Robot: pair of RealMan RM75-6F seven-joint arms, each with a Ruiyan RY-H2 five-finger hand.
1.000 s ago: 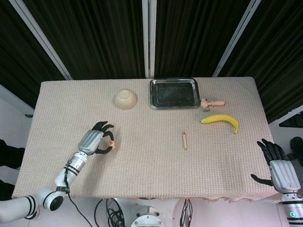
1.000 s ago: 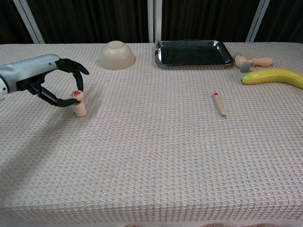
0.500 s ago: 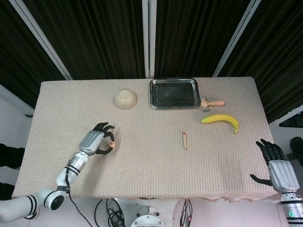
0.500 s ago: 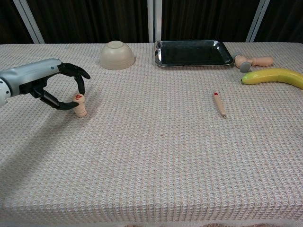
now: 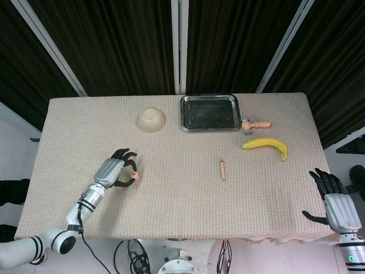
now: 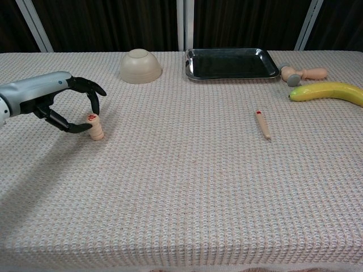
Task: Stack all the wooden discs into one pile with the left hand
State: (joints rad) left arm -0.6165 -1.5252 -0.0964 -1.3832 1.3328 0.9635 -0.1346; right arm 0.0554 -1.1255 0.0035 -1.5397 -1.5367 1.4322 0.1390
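My left hand point(image 6: 57, 105) is low over the desk point(image 6: 187, 187), fingers point(image 6: 93, 96) curled in an arc round the little pile of wooden discs point(image 6: 96, 127). The pile stands upright just off the fingertips, top disc showing a red mark. Whether I'm pinching that top disc or merely bracketing it, I can't tell from either view. I see no loose disc anywhere else on the cloth, so I judge the stacking done or nearly so; what's left is letting go cleanly without toppling it.

The count: one pile, its discs too small to number. Far off to the right of that hand, one pencil-like stick point(image 6: 263, 124), one banana point(image 6: 326, 92), one wooden-handled tool point(image 6: 303, 73), one metal tray point(image 6: 229, 62). One upturned bowl point(image 6: 140, 65) sits beyond it. My right hand point(image 5: 335, 200) idles released above the desk's near right corner, holding nothing.
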